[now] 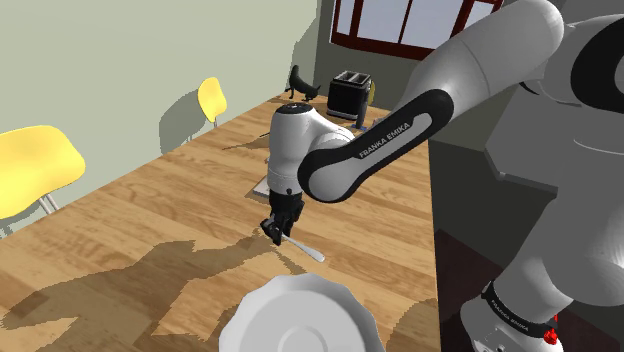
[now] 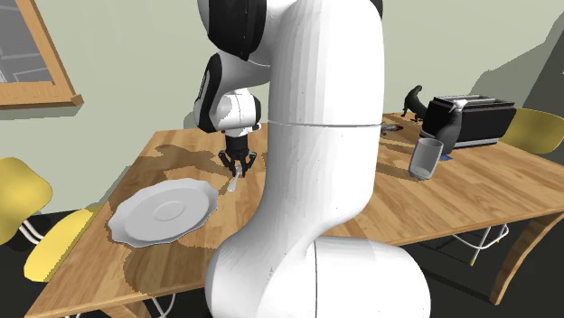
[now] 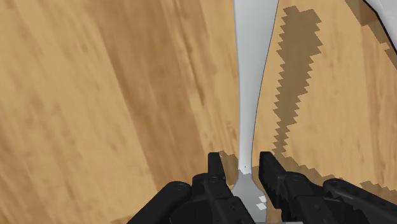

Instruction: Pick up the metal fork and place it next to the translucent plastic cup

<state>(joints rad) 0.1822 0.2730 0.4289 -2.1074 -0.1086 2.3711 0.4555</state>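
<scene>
Grey fork (image 3: 247, 95) is held between the closed fingers (image 3: 215, 170) of the gripper (image 3: 243, 162), so grasping is done, probably needing carrying next.

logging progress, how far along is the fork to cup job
Approach looks done: the gripper holds the fork above the table, fingers closed on it. In hand: carrying; the fork is off the table. Left: setting it beside the cup, standing away by the toaster.

Arm (image 1: 372, 150): bent over, wrist pointing down at the fork (image 1: 306, 248).
Gripper (image 1: 277, 231): raised off the table with the fork held.
Fingers (image 3: 215, 168): closed on the fork.
</scene>
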